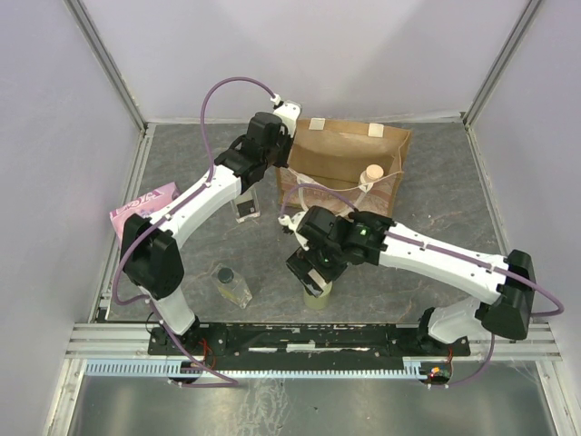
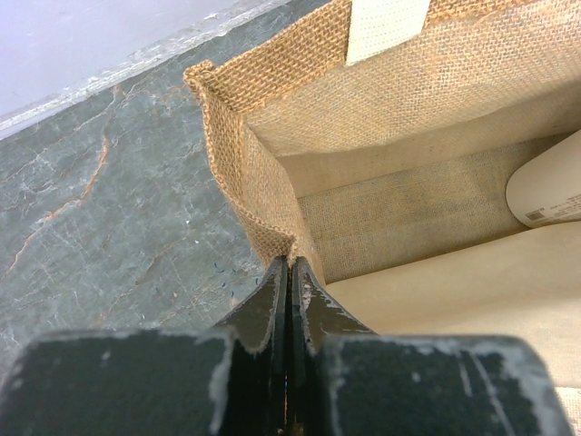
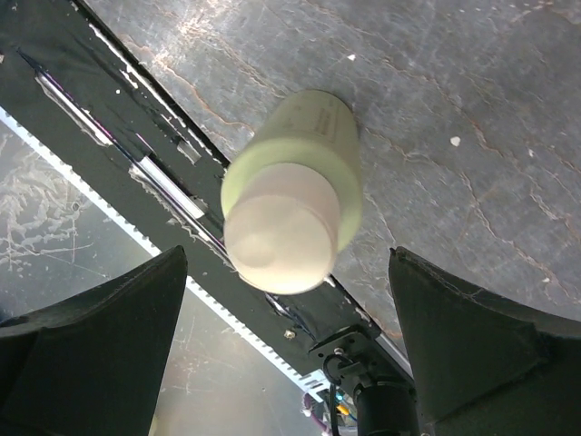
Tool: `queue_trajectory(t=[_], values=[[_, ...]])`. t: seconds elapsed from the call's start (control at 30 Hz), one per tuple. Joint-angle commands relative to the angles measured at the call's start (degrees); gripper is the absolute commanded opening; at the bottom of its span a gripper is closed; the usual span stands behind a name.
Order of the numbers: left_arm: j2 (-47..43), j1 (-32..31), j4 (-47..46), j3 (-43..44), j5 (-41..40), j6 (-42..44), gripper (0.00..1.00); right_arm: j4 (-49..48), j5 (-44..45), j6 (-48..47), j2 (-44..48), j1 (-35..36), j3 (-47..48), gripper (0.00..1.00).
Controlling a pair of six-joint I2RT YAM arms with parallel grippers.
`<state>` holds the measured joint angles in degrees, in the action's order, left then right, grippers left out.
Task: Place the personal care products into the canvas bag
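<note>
Left tool [image 2: 290, 265] closed, tips pinching the left rim corner of the canvas bag [image 2: 272, 163]. The bag stands open at the back of the table [image 1: 436, 236]. Cream bottle [image 1: 372, 173] is inside the bag. Right tool [image 3: 286, 259] wide open, straddling the upright yellow-green bottle [image 3: 295, 186] near the front edge, no contact. Two clear bottles on the table: one [image 1: 246, 207] by the left arm, one [image 1: 233, 284] front-left. Pink packet [image 1: 143, 207] far left.
</note>
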<state>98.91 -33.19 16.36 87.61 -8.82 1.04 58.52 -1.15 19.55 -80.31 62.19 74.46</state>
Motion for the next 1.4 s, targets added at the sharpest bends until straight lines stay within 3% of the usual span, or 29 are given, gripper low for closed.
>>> queue_trajectory(t=[0.0,0.67,0.8,0.93,1.1,1.13,1.37], values=[[1.47,-0.03,0.86,1.68,1.01,-2.7,0.03,-2.25,0.41,0.66,-2.28,1.46,2.04,1.0],[1.75,0.05,0.7,1.64,0.94,-3.12,0.03,-8.67,1.14,-2.08,-11.92,2.2,-4.92,0.97],[1.92,0.02,0.61,1.63,0.97,-3.15,0.03,-8.2,1.1,-2.39,-13.17,2.23,-5.1,0.78],[1.99,-0.05,0.5,1.57,1.0,-3.32,0.03,-6.89,0.84,-2.92,-13.2,2.15,-4.52,0.38],[1.77,-0.03,0.56,1.51,0.98,-3.22,0.03,-2.85,3.51,-1.97,-10.33,2.16,-3.04,0.07],[1.66,-0.01,0.6,1.51,0.98,-3.09,0.03,-0.54,4.34,-1.49,-8.82,2.14,-2.38,0.02],[1.01,0.01,-0.05,0.23,2.05,-3.23,0.03,10.89,5.63,1.71,0.1,0.94,6.34,0.0]])
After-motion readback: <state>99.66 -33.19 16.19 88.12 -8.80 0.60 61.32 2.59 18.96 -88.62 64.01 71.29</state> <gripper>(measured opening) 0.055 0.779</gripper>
